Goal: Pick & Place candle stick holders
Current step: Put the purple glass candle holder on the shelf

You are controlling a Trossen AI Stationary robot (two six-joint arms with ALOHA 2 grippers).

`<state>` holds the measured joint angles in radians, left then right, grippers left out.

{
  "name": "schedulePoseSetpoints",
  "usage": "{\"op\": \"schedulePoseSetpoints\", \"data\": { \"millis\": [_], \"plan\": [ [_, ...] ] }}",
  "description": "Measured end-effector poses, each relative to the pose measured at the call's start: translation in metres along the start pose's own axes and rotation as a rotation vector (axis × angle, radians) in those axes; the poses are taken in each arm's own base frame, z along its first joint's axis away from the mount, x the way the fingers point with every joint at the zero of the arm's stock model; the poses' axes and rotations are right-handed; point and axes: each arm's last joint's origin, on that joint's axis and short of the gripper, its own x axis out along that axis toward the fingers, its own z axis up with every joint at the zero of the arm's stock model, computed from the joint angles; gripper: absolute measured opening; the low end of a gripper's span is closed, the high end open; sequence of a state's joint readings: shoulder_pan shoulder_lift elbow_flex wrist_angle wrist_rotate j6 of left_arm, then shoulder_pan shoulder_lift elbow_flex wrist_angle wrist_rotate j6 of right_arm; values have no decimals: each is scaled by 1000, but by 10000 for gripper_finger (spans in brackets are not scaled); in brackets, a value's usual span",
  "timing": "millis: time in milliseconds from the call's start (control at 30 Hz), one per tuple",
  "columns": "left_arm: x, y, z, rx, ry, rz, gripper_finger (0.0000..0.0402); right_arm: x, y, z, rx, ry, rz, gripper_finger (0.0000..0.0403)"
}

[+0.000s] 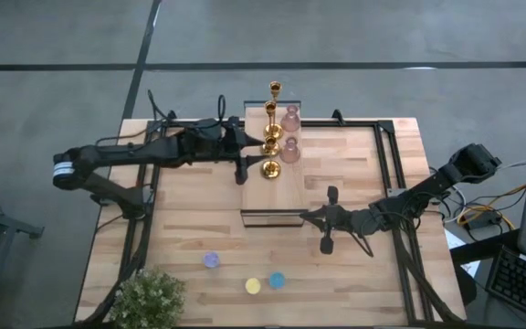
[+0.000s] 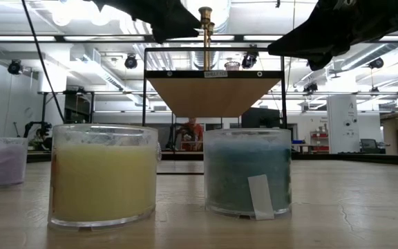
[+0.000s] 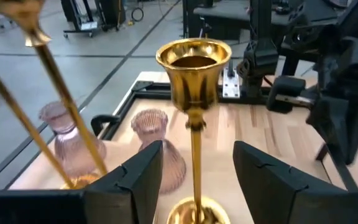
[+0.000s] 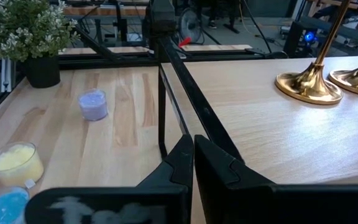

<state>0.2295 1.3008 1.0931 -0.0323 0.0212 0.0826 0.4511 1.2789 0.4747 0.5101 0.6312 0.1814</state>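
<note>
So the raised wooden platform (image 1: 281, 187) is being used as the landmark here, since everything is being staged on it. Three gold candle stick holders are being lined up along its far half — the nearest one (image 1: 270, 168), a middle one (image 1: 269, 128) and a far one (image 1: 275, 90) — with two pink vase-like holders (image 1: 290, 149) being kept just beside them on the platform's right side. A third pink one isn't being seen anywhere in these views.

The left gripper (image 3: 194, 174) is being held at the platform's left edge, right around the nearest gold holder (image 3: 193, 93): its fingers (image 3: 143, 171) are being kept apart, one on each side of the thin stem, with clear gaps — nothing is being clamped. Whether that's a release or an approach can't be told.

The right gripper (image 1: 327, 219) is being parked just off the platform's near right corner, fingers (image 4: 185, 163) pressed together and nothing between them.

Progress-wise, probably past halfway — five holders are already being carried by the platform. Down on the table, well in front of the platform, the purple cup (image 1: 211, 260), yellow cup (image 1: 253, 286) and blue cup (image 1: 277, 281) are still being left untouched near the plant (image 1: 149, 297). What's left can't be told from these views.
</note>
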Motion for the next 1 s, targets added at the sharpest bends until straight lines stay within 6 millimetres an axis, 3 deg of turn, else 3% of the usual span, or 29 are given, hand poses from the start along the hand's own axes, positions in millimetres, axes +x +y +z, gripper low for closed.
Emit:
{"op": "schedulePoseSetpoints", "data": {
  "millis": [233, 400, 533, 733, 1000],
  "plan": [
    [-38, 3, 3, 42, 102, 114, 198, 0, 0, 0, 0, 4, 0, 8],
    [-68, 12, 2, 153, 221, 451, 198, 0, 0, 0, -1, 4, 0, 8],
    [-77, 21, -4, 224, 333, 669, 197, 0, 0, 0, 0, 0, 0, 8],
    [-65, 39, -23, 246, 501, 574, 197, 0, 0, 0, 1, -4, 0, 8],
    [-42, 79, -44, 187, 726, 334, 197, 0, 0, 1, 2, -4, 0, 8]
  ]
}}
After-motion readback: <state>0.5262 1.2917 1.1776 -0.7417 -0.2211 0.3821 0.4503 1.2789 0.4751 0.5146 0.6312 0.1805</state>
